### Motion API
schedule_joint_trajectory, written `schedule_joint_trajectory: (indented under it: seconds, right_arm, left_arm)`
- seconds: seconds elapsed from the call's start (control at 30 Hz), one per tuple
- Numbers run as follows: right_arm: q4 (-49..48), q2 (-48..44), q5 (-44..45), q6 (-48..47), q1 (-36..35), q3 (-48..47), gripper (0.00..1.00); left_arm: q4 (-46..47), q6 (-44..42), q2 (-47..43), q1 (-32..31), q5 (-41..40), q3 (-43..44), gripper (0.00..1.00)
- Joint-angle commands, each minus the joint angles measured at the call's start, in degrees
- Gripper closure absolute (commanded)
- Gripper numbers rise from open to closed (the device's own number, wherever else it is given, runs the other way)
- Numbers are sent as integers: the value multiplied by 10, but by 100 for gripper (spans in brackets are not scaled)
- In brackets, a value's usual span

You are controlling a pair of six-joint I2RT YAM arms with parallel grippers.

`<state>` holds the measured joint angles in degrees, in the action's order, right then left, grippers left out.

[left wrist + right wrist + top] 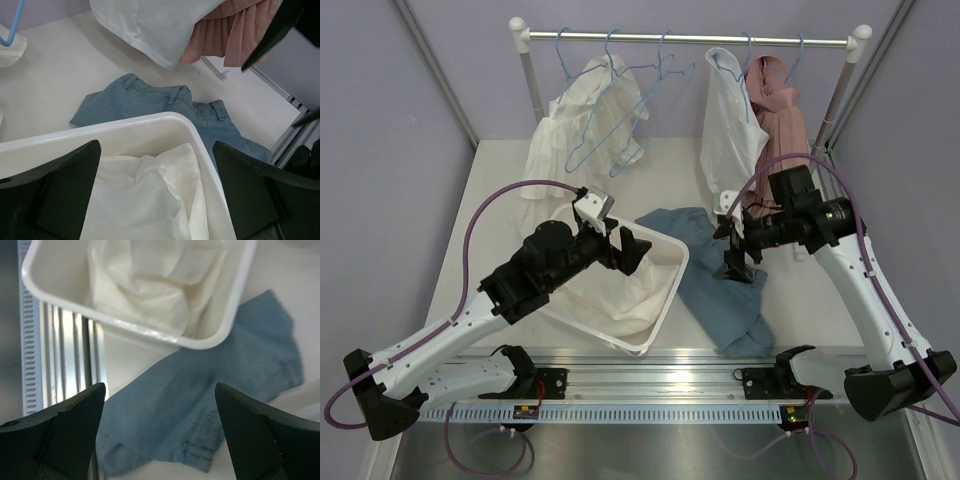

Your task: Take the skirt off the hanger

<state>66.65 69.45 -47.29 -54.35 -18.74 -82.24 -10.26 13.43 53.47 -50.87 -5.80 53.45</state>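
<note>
Denim skirt (716, 290) lies flat on the bench (498, 175), beside the white tub (669, 296). Left pincer (632, 248) and right pincer (734, 254) both gape open, empty.

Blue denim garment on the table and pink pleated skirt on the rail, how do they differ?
The blue denim garment lies spread on the table; the pink pleated skirt hangs from the rail. The denim shows belt loops; the pink skirt shows pleats. Both are soft cloth garments.
</note>
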Motion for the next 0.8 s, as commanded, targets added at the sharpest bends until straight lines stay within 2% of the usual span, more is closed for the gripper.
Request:
schedule_joint_trajectory:
  seconds: [0.0, 0.13, 0.23, 0.37, 0.5, 0.7, 0.77]
  right_arm:
    - [69, -38, -27, -119, 0, 82, 3]
    - [-36, -57, 61, -28, 0, 203, 5]
    - [-165, -62, 153, 79, -1, 272, 7]
    - [-312, -48, 255, 185, -9, 322, 8]
    - [-415, -17, 374, 231, -42, 362, 7]
    - [-499, 26, 428, 246, -74, 407, 11]
    - [-528, 38, 452, 255, -76, 425, 17]
  left_arm:
    - [34, -12, -4, 2, 9, 11, 1]
    - [31, -12, -9, 2, 4, 6, 1]
    - [29, -9, -11, 2, 3, 3, 1]
    - [26, 0, -17, 2, 2, -4, 1]
    - [25, 4, -24, 2, -7, -12, 1]
    - [21, -1, -31, 2, -20, -15, 1]
    - [19, -2, -32, 2, -24, -16, 1]
